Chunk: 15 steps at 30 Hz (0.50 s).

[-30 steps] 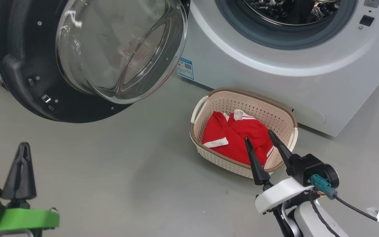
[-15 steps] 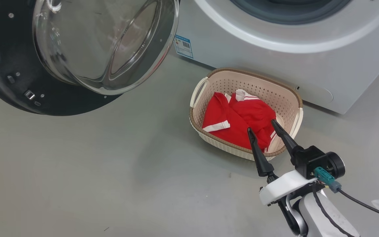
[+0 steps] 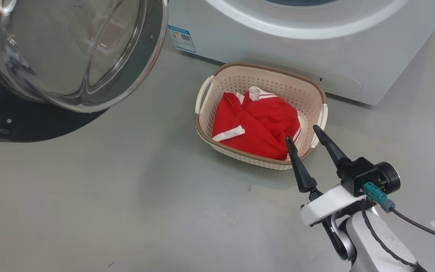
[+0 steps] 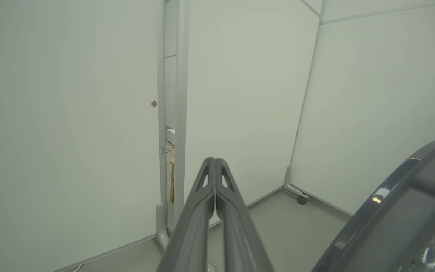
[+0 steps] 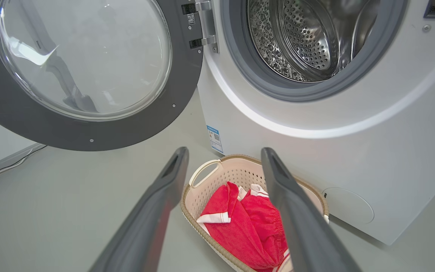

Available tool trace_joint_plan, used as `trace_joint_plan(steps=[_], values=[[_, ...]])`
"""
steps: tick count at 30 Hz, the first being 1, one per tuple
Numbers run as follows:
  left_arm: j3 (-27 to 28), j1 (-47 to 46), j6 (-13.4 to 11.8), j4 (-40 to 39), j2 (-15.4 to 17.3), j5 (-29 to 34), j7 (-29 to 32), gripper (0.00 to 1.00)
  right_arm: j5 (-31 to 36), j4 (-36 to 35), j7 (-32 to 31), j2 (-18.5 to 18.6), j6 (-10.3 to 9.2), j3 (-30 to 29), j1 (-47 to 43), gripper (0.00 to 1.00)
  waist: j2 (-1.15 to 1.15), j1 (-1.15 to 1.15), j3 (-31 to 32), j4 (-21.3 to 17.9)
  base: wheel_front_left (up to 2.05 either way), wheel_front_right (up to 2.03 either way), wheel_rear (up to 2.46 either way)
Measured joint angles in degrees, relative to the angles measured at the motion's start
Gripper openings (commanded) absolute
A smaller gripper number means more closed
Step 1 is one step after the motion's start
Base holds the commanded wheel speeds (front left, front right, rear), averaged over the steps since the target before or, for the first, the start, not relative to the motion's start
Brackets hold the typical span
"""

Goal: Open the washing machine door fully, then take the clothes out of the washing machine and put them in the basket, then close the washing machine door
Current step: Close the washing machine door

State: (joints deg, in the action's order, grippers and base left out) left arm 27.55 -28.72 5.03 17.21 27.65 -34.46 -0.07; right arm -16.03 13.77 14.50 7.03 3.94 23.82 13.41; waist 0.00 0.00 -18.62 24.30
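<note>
The red clothes (image 3: pixel 257 124) (image 5: pixel 240 226) with white trim lie heaped in the cream basket (image 3: pixel 247 71) (image 5: pixel 210 170) on the floor before the white washing machine (image 3: pixel 278 49) (image 5: pixel 315 151). The washing machine door (image 3: pixel 70 56) (image 5: pixel 77 75) stands swung wide open to the left; its dark rim (image 4: pixel 402 211) also shows at the lower right of the left wrist view. The steel drum (image 5: pixel 304 34) looks bare of clothes. My right gripper (image 3: pixel 303 133) (image 5: pixel 225 151) hovers open above the basket's near right corner, holding nothing. My left gripper (image 4: pixel 215 160) is shut, pointing at white wall panels.
Grey floor (image 3: pixel 127 196) spreads left of and in front of the basket. White partition panels (image 4: pixel 70 113) with a narrow gap stand beyond the door. A cable (image 3: pixel 410 223) trails from my right wrist.
The head camera has tilted down and turned, so the scene shifted up and left and my left gripper left the head view. My right gripper stays open near the basket's corner.
</note>
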Motion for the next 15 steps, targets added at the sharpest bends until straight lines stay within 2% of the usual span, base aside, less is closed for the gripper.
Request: trace_joint_plan(steps=[4, 10, 13, 15], values=[[4.11, -4.80, -2.15, 6.21, -0.57, -7.31, 4.45, 0.00, 0.00, 0.00, 0.00, 0.03, 0.01, -0.03, 0.25, 1.00, 0.00, 0.00, -0.51, -1.45, 0.00, 0.00, 0.00], [11.20, -11.70, -8.44, 14.71, -4.26, -17.53, 11.47, 0.00, 0.00, 0.03, 0.00, -0.01, 0.02, 0.07, 0.29, 1.00, 0.00, 0.00, -1.16, -3.16, 0.00, 0.00, 0.00], [13.92, -14.68, -11.09, 17.50, -4.57, -20.08, 13.26, 0.00, 0.00, 0.16, 0.00, -0.05, 0.02, 0.11, 0.31, 1.00, 0.00, 0.00, -1.35, -3.88, 0.00, 0.00, 0.00], [15.46, -16.44, -11.67, 18.84, -4.52, -21.57, 14.21, 0.00, 0.00, 0.21, 0.00, -0.09, 0.02, 0.09, 0.32, 1.00, 0.00, 0.00, -1.40, -4.33, 0.00, 0.00, 0.00]])
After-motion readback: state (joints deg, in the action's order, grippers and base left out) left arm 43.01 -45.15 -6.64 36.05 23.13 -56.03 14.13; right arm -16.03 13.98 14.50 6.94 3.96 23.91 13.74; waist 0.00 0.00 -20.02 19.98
